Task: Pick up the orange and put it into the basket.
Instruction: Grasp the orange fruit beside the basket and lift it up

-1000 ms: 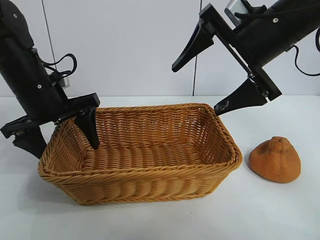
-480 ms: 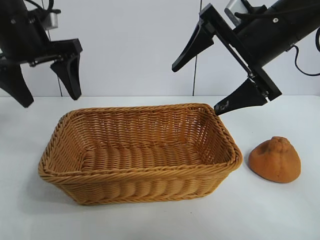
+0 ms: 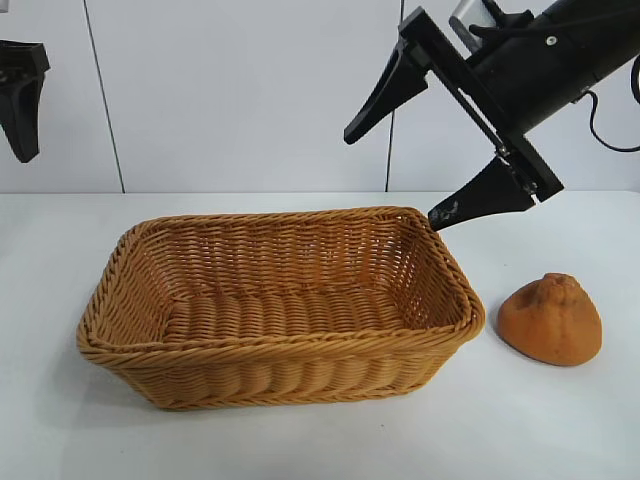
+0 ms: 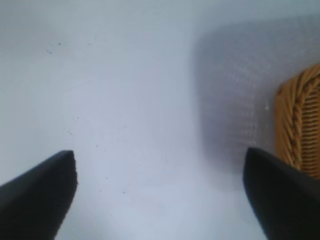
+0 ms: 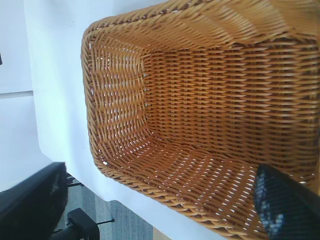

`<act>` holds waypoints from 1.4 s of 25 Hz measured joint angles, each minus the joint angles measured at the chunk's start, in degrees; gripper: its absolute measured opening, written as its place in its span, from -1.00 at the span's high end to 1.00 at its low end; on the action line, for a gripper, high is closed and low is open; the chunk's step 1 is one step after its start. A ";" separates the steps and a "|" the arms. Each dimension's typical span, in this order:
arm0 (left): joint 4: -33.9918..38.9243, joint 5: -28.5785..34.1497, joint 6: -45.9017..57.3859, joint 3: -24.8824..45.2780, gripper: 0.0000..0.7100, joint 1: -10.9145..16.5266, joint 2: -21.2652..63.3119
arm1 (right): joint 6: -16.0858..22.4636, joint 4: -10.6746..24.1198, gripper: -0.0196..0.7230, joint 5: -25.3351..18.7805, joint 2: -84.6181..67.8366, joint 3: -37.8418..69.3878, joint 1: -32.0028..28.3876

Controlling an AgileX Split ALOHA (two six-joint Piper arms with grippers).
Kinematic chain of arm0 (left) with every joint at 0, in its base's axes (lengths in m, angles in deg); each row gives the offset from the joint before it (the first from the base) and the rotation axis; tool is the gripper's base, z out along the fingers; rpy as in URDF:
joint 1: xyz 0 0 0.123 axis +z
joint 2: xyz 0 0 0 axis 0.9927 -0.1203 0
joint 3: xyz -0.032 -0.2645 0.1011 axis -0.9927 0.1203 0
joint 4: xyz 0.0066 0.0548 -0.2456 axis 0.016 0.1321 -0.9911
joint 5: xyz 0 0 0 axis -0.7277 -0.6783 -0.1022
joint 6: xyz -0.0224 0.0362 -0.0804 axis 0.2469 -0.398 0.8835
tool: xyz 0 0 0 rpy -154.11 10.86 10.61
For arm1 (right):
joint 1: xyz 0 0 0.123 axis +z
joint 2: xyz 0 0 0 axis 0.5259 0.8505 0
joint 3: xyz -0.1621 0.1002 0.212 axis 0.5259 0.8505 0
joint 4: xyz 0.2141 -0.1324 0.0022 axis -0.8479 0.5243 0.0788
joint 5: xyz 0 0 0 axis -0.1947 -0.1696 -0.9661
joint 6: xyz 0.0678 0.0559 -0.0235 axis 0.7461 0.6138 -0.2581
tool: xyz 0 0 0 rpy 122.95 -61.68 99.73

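The orange, dull orange with a knobbly top, sits on the white table just right of the basket, a tan wicker basket in the middle of the table; the basket is empty. My right gripper hangs open and empty above the basket's back right corner, well above the orange. Its wrist view looks down into the basket. My left gripper is raised at the far left edge, open and empty; its wrist view shows bare table and the basket's corner.
The white table reaches to a pale wall behind. Bare table lies in front of the basket and around the orange. In the right wrist view the table's far edge and a dark stand show beyond the basket.
My left gripper has lifted from the basket's left rim and drawn up and left, almost out of the exterior view. The right arm, basket and orange have not moved.
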 joint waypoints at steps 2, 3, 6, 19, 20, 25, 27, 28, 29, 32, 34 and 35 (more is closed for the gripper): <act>-0.12 0.00 0.00 0.00 -0.81 0.00 0.00 | 0.00 0.00 -0.92 0.00 0.00 0.00 0.00; -0.30 0.00 0.00 0.20 -0.81 -0.06 0.21 | 0.00 0.00 -0.92 0.00 0.00 0.00 0.00; -0.83 0.00 0.00 2.26 -0.81 -0.06 2.08 | 0.00 0.00 -0.92 0.00 0.00 0.00 0.00; -0.91 0.04 -0.32 34.94 -0.81 -0.06 32.70 | 0.00 0.00 -0.92 -0.83 0.00 0.00 0.00; -0.91 0.14 -0.32 37.88 -0.81 -0.06 36.31 | 0.00 0.00 -0.92 -0.96 0.00 0.00 0.00; -0.91 -0.91 -0.32 50.88 -0.81 -0.06 52.95 | 0.00 0.02 -0.92 -0.98 0.00 0.00 0.00; -0.91 -2.81 -0.32 54.90 -0.81 -0.06 59.95 | 0.00 0.02 -0.92 -0.98 0.00 0.00 0.00; -0.91 -3.74 -0.32 56.87 -0.81 -0.06 62.79 | 0.00 0.07 -0.92 -0.98 0.00 0.00 0.00; -0.91 -4.89 -0.32 58.71 -0.81 -0.06 66.72 | 0.00 0.07 -0.92 -0.98 0.00 0.00 0.00; -0.91 -7.71 -0.32 63.21 -0.81 -0.06 75.35 | 0.00 0.13 -0.92 -0.98 0.00 0.00 0.00; -0.91 -7.96 -0.32 64.86 -0.81 -0.06 80.93 | 0.00 0.18 -0.92 -1.03 0.00 0.00 0.00; -0.91 -7.96 -0.32 64.86 -0.81 -0.06 80.93 | 0.00 0.18 -0.92 -1.03 0.00 0.00 0.00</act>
